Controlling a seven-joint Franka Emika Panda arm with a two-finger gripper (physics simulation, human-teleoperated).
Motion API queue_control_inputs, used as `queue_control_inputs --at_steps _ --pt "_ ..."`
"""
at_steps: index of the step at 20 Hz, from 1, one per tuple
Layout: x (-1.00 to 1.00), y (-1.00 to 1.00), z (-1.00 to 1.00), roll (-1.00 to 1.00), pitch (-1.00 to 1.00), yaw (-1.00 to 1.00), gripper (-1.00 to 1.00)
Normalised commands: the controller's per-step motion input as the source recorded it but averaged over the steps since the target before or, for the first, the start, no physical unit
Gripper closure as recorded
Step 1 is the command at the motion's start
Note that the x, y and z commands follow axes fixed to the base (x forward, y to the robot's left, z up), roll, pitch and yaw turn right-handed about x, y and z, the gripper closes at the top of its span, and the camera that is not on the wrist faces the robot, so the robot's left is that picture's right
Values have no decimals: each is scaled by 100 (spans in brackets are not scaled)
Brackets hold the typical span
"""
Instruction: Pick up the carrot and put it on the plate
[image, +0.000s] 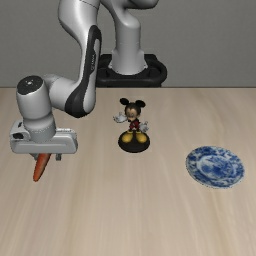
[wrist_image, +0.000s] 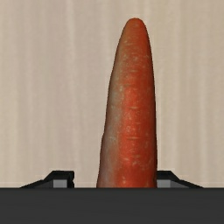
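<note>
arm (image: 82, 75) folds down over table (image: 120, 215), gripper (image: 42, 156) pointing downward, open around flat-lying carrot (wrist_image: 129, 114).

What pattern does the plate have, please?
The plate has a blue-and-white ornamental pattern, seen best in the exterior view.

Light wooden tabletop (image: 128, 220), plain grey wall (image: 220, 40)

This looks like a robot test room. A big robot arm (image: 80, 90) stands on a black base (image: 150, 70) by a wooden table (image: 110, 215), with a plain grey wall (image: 215, 40) behind.
</note>
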Motion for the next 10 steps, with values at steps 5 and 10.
queue_control_inputs --at_steps 5,10 --pt "0 0 40 0 0 0 100" --pt "0 0 100 0 0 0 100"
